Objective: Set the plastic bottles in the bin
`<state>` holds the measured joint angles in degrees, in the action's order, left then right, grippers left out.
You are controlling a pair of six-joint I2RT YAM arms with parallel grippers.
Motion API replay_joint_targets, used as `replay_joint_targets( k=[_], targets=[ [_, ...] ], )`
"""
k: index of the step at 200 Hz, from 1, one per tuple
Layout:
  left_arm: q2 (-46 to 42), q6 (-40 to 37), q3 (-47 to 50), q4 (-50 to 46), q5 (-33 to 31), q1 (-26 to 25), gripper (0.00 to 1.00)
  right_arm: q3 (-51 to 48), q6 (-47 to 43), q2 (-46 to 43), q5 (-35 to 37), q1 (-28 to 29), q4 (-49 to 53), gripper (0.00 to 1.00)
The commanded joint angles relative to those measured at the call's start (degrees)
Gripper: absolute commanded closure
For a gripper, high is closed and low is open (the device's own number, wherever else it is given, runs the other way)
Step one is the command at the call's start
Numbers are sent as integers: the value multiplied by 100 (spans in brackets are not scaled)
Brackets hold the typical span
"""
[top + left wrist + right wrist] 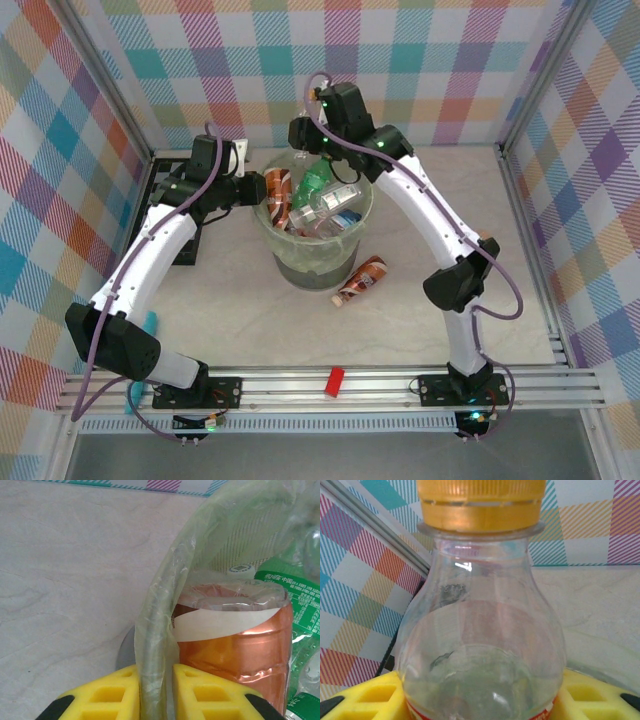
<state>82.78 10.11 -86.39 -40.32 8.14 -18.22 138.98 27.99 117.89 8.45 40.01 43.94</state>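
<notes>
Over the far rim of the bin (310,268), right gripper (480,700) grips a clear yellow-capped bottle (480,630); left gripper (156,692) pinches the rim; several bottles (320,200) inside, one brown bottle (362,280) lying on the table (250,320); looks nearly done.

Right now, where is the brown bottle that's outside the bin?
Top view: the brown bottle lies on the table just right of the bin, by its base.

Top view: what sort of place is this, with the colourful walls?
Probably a robot test booth: plaid walls on a metal frame, two arms bolted to the table edge, a bin of bottles.
</notes>
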Motion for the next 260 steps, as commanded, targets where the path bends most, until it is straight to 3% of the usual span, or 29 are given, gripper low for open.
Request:
replay_joint_targets(
  k=[1,39,85,137,190,229,260],
  targets=[
    [-25,61,-119,74,335,-24,79,91,-127,176,106,117,52,48],
    [-8,114,-106,112,326,-24,79,-231,-269,230,364,295,141,48],
    [15,165,-133,163,320,-24,79,-1660,-458,-256,1113,515,-291,48],
    [80,211,-168,151,324,-24,79,-2195,-268,-723,739,568,-433,46],
    [131,228,-177,156,336,-23,79,-1756,-24,-1072,411,569,94,22],
    [115,195,-184,129,335,-19,79,-1717,40,-1488,706,571,359,13],
    [123,175,-214,87,350,-24,79,-1500,-279,-1546,968,513,335,14]
  ],
)
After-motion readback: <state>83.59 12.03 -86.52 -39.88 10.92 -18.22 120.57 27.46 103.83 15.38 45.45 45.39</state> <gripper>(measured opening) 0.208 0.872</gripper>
